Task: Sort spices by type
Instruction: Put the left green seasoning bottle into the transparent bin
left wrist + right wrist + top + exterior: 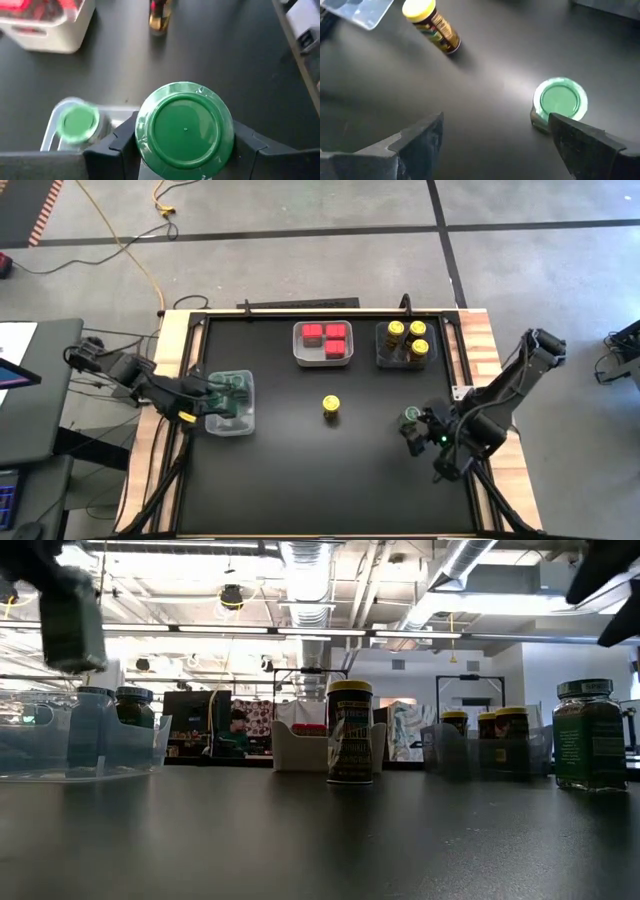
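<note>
Filling the lower middle of the left wrist view, a green-lidded jar [185, 131] sits clenched between the left gripper [185, 150]'s dark fingers, its body hidden under its own lid. Just beyond it a second green jar [76, 122] stands blurred inside the clear tray [243, 423] at the table's left edge; from above, the arm covers only part of that tray. On the right side, the right gripper [495, 145] hangs with its fingers spread wide and empty, a lone green-topped jar [560, 100] standing on the black table [300, 470] just ahead of one finger, part of its side cut off behind it. Near the table's middle stands a single yellow-lidded jar [331, 406], upright and apart from everything. Farther back, a white tray [322, 360] holds red boxes [325, 337], and beside it another clear tray [382, 360] holds three yellow jars [407, 340]. In the low view these back trays appear dim and their labels unreadable.
</note>
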{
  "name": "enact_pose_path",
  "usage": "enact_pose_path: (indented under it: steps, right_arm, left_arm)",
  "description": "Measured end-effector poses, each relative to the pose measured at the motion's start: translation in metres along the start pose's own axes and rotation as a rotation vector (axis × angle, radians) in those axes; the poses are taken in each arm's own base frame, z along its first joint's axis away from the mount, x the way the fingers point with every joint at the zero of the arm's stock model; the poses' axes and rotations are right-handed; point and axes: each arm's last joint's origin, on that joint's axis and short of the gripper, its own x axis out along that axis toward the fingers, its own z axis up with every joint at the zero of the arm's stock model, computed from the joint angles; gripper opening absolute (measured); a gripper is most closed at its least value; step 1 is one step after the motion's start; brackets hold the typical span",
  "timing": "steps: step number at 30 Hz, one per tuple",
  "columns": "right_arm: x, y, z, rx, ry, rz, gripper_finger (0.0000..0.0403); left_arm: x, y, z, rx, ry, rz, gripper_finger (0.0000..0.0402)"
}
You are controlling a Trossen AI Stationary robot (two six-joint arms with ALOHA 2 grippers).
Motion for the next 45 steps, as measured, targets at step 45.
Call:
enact_pose_path:
  steps: [45]
  right_arm:
    - [0.02, 0.002, 0.025, 0.125, -0.053, -0.088, 0.0385]
  left_arm:
    - [0.012, 0.006, -0.025, -0.016, 0.124, 0.044, 0.0192]
